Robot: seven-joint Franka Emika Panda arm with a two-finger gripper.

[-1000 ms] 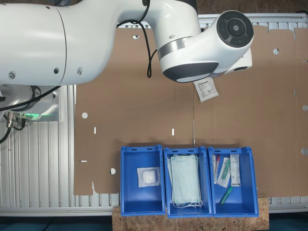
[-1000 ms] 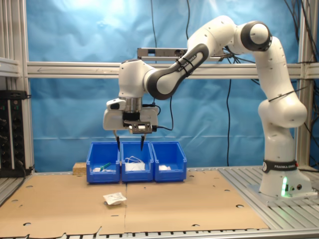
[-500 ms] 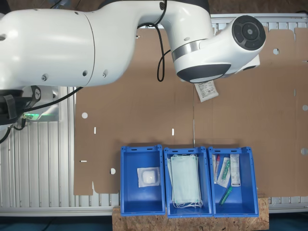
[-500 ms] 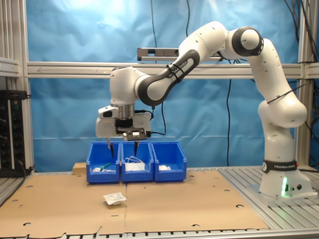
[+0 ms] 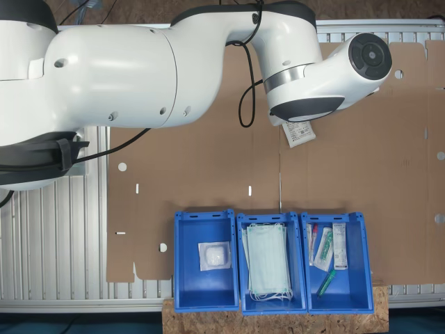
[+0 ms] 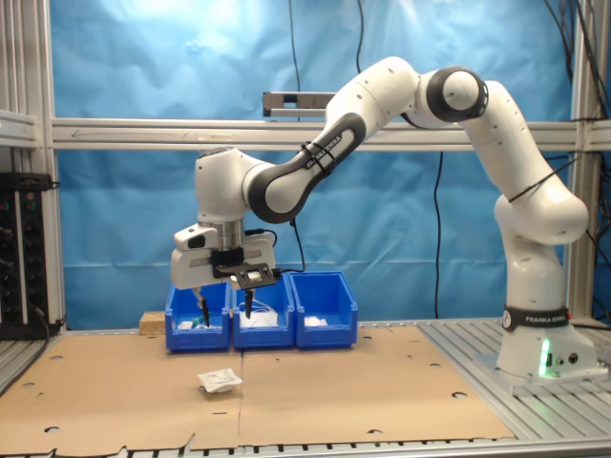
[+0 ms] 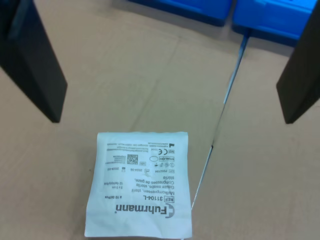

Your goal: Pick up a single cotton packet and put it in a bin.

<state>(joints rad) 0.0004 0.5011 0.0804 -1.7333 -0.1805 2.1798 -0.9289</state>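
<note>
The pincer (image 6: 222, 308) hangs wide open above the cardboard-covered surface (image 6: 363, 391), its two flat dark fingers (image 7: 35, 60) well apart and touching nothing. Below them the cotton packet (image 7: 140, 185) lies flat on the brown cardboard, a thin white square with dark print on its face and slightly crinkled edges; in the second exterior view it (image 6: 220, 381) sits apart from the bins. Three blue plastic bins (image 5: 204, 261) stand in a row; one holds a plump white packet (image 5: 214, 256), the middle one pale green masks (image 5: 268, 264)
</note>
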